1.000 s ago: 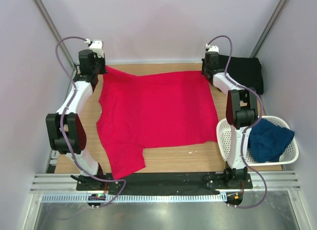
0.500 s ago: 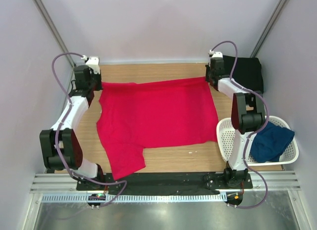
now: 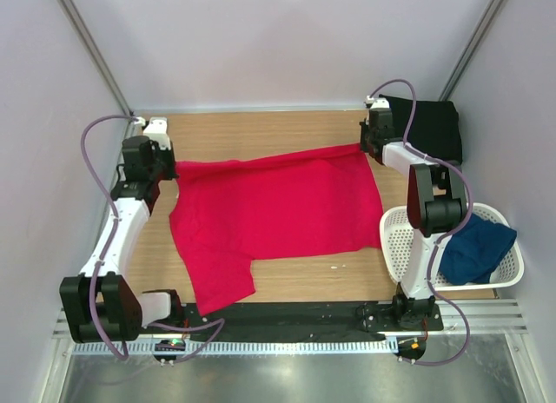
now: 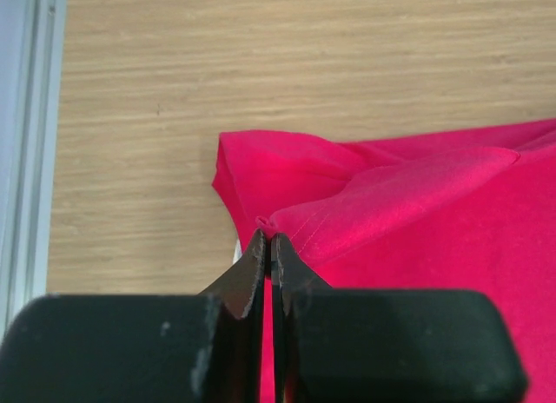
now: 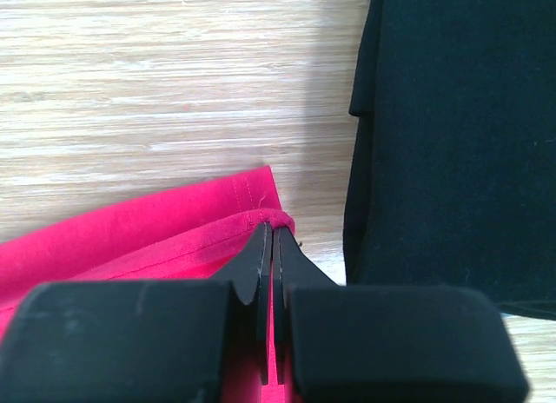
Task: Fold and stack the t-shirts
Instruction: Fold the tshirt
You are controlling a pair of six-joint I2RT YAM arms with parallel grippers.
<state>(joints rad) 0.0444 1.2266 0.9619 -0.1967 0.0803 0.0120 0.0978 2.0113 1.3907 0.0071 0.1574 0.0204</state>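
Red: the bright red cloth t-shirt [image 3: 278, 208] is lying spread on the wooden table [image 3: 261, 129], with its far edge rising, so the first fold is apparently only beginning.
Left: the left gripper [image 4: 266, 242] is pinching the shirt's far-left corner.
Right: the right gripper [image 5: 269, 234] is pinching the shirt's far-right corner.
Black: the black cloth t-shirt [image 3: 432, 125] is lying far right, seemingly folded.
Navy: the dark navy blue t-shirt [image 3: 473, 247] is sitting crumpled in the white perforated plastic basket [image 3: 395, 247].

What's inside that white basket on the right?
A crumpled navy blue t-shirt sits in the right side of the basket, draping over its rim. The left side shows bare mesh. Anything under the shirt is hidden, and the right arm blocks a strip of the inside.
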